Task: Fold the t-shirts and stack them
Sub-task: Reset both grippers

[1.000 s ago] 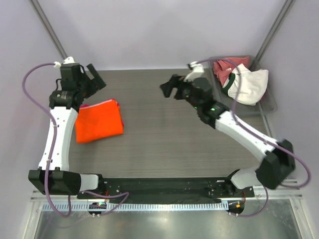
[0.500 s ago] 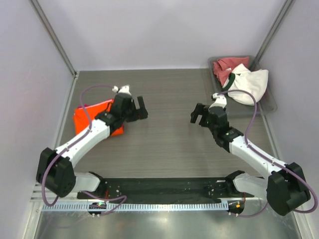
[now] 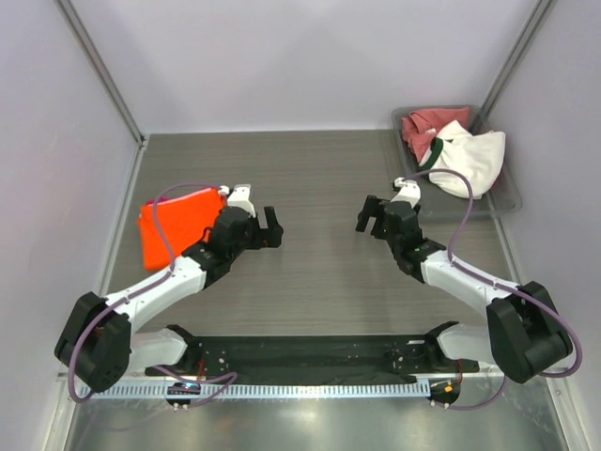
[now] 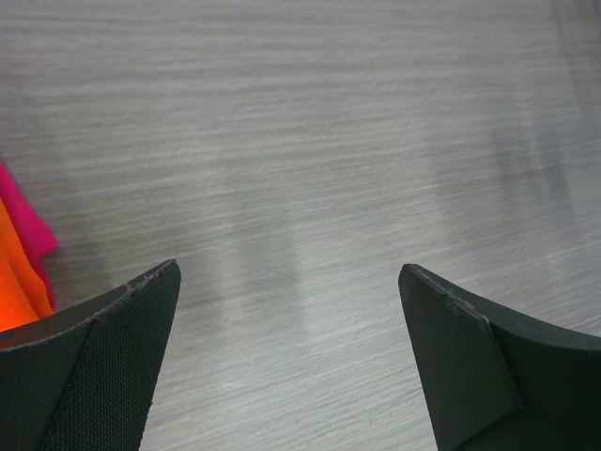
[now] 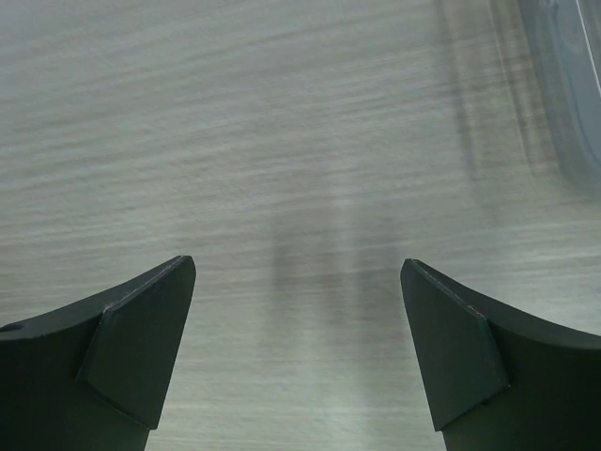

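- Resetting between garments: both arms are folded in over the middle of the surface, with no cloth under or between them.
- The left end effector stands fully open and empty. Its wrist view shows bare wood grain between the two fingers.
- The right end effector is likewise spread wide and holds nothing, with only bare surface under it in its own wrist view.
- Finished work lies by the left edge: the folded orange t-shirt rests on a magenta t-shirt, whose edge shows just beneath it in the left wrist view.
- Unfolded work waits at the far right corner, in a clear bin. The white t-shirt with the dark green collar lies crumpled over the rose-red t-shirt.
- Judged stage: one stacking cycle appears complete, and the next garment has not yet been fetched.
- Next move, as judged: the right arm, being nearer, should reach to the bin and pinch the white t-shirt, which lies uppermost. It should then draw that shirt to the middle of the surface for spreading. A shallow grip on loose cloth risks dragging the rose-red one along with it.
- Change from one second ago: the left arm was stretched toward the far left corner, beyond the orange t-shirt, and the right arm reached over the far middle of the surface. Both have since pulled back toward the near edge. The stack and the bin's contents have not moved.
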`<act>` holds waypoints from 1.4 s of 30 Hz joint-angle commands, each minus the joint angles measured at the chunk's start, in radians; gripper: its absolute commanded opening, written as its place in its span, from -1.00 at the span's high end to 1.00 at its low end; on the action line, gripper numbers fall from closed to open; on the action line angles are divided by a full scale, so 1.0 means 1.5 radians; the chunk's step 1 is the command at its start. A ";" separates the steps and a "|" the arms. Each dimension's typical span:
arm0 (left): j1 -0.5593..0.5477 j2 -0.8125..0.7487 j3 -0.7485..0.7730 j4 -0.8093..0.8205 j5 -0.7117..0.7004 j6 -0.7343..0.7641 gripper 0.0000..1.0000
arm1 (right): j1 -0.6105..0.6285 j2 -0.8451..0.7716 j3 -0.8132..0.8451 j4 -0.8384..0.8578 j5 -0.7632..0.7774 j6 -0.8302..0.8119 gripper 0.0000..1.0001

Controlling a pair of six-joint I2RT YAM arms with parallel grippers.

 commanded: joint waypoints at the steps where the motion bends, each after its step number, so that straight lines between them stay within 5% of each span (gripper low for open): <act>1: -0.001 -0.027 -0.035 0.097 -0.026 0.034 -0.99 | 0.001 -0.013 -0.039 0.101 -0.003 0.008 -0.93; 3: -0.001 -0.040 -0.057 0.115 -0.026 0.042 -0.99 | 0.000 -0.020 -0.100 0.181 -0.006 0.009 -0.94; 18: -0.001 -0.064 -0.080 0.174 0.041 0.046 -0.99 | 0.000 -0.042 -0.150 0.240 -0.013 0.014 -0.92; 42: -0.001 -0.130 -0.113 0.190 0.031 0.045 -0.99 | 0.000 -0.095 -0.172 0.252 0.008 -0.007 -0.91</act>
